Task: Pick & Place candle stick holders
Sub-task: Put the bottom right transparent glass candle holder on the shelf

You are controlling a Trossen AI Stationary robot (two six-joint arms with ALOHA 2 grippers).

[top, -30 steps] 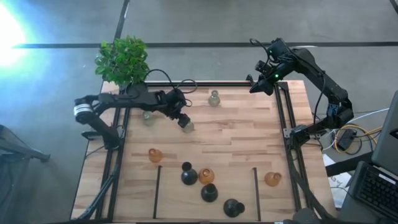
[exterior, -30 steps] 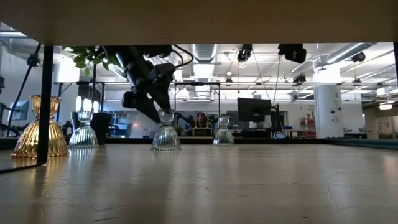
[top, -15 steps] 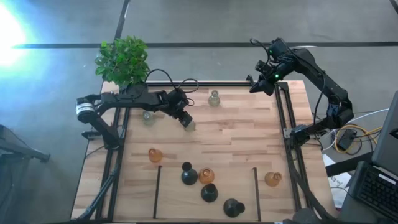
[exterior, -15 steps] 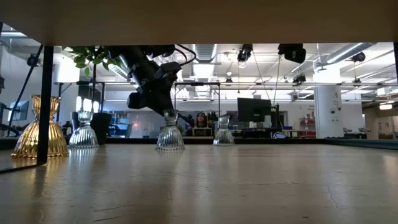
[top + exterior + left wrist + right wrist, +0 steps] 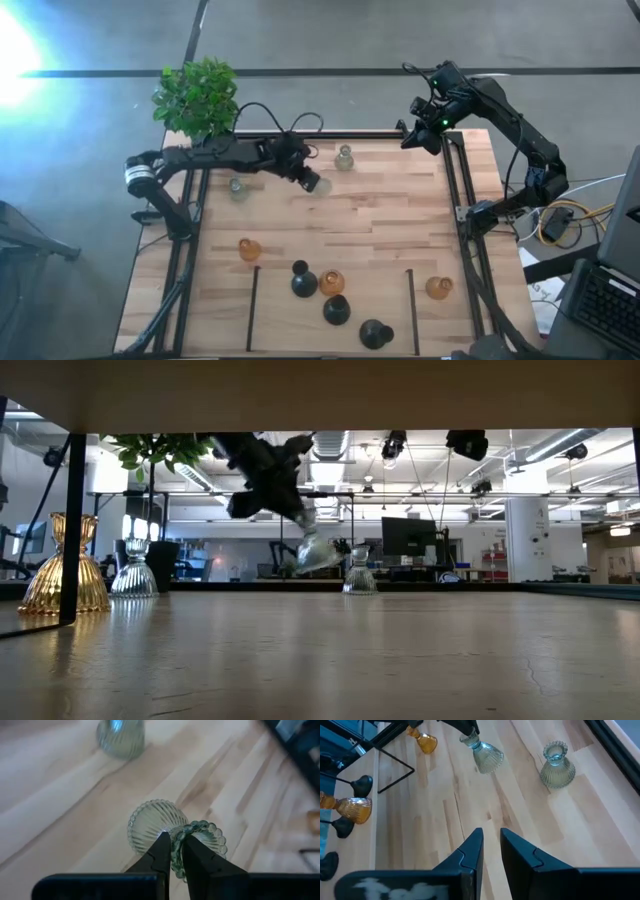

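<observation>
Left jaws (image 5: pixel 172 851) grip green-grey holder (image 5: pixel 155 824) aloft.

Overhead looks straight down, low looks level; both share the lifted green-grey holder (image 5: pixel 318 184).

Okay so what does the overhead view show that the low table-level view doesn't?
Only the high view shows the right gripper waiting at the far right table corner, and the black holders at the near side. Only the low view shows that the pale green holder hangs tilted, clear of the tabletop. Both show the left gripper pinching it, and the plant.
</observation>
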